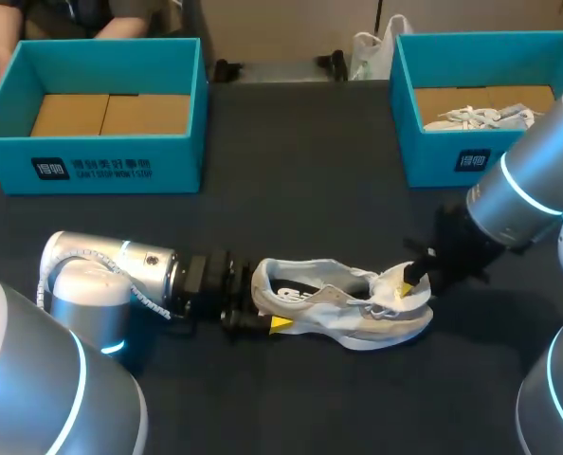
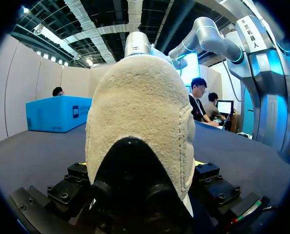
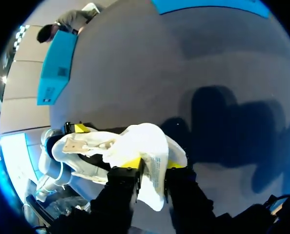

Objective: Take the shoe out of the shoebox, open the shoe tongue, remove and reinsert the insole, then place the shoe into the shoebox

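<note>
Left pincer [image 1: 261, 315] was found clenched on the heel of the shoe [image 1: 343, 308]. In the left wrist view the pale, rough heel filled the space between the two fingers, which pressed it from either side. One yellow fingertip [image 1: 280, 324] showed at the lower edge of the heel in the head view.

Right pincer [image 3: 151, 165] was clenched on a thin white flap [image 3: 152, 144] raised from the front of the shoe, with one yellow tip on each face of it. Whether this flap was the tongue or the insole could not be determined.

The shoe, white and grey with a dark lining, sat upright on the dark counter [image 1: 300, 190] between the two arms. Its heel pointed to the left arm and its toe to the right arm, and it was outside both boxes.

Two teal shoeboxes stood at the far side of the counter, well apart from the shoe. The left shoebox [image 1: 101, 161] showed only a brown cardboard floor. The right shoebox [image 1: 443, 156] contained a second white shoe [image 1: 481, 117] with loose laces.
</note>
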You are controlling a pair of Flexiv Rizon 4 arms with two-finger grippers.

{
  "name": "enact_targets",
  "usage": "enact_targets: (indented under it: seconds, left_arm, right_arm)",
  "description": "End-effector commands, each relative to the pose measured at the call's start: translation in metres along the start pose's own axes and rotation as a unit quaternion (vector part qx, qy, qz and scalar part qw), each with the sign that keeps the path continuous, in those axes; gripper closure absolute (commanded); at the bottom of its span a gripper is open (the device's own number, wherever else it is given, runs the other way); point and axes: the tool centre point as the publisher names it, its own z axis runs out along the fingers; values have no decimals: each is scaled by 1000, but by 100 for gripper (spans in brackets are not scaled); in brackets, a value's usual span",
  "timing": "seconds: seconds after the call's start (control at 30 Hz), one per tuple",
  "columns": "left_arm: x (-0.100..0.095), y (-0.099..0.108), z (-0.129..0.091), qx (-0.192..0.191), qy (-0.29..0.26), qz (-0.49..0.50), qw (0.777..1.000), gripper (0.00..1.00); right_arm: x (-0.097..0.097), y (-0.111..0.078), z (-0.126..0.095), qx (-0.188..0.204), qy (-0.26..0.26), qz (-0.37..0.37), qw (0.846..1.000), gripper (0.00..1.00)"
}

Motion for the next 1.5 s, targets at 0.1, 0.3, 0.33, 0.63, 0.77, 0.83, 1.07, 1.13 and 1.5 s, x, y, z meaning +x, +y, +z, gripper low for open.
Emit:
enact_targets:
  seconds: [0.1,0.3,0.33,0.63,0.77,0.83,1.07,1.13,1.5]
  left_arm:
    - [-2,3,-1,-1,0,0,1000,100]
    - [-2,3,-1,-1,0,0,1000,100]
    - [-2,3,-1,-1,0,0,1000,100]
    - [-2,3,-1,-1,0,0,1000,100]
    - [-2,3,-1,-1,0,0,1000,100]
    - [-2,3,-1,-1,0,0,1000,100]
    - [-2,3,-1,-1,0,0,1000,100]
    - [-2,3,-1,-1,0,0,1000,100]
    - [-2,3,-1,-1,0,0,1000,100]
  right_arm:
    - [-14,-4,-7,-15,-1,13,1000,61]
    - [-23,-4,-21,-36,-25,20,999,60]
    - [-24,-4,-24,-39,-28,20,999,60]
    - [-29,-1,-56,-74,-76,40,994,60]
    - [-18,-5,-77,-100,-103,44,989,61]
    - [-11,-7,-88,-121,-121,39,985,62]
    - [17,-9,-123,-159,-204,51,965,65]
    - [28,-11,-133,-169,-220,47,960,66]
    - [90,-33,-142,-172,-226,-81,955,100]
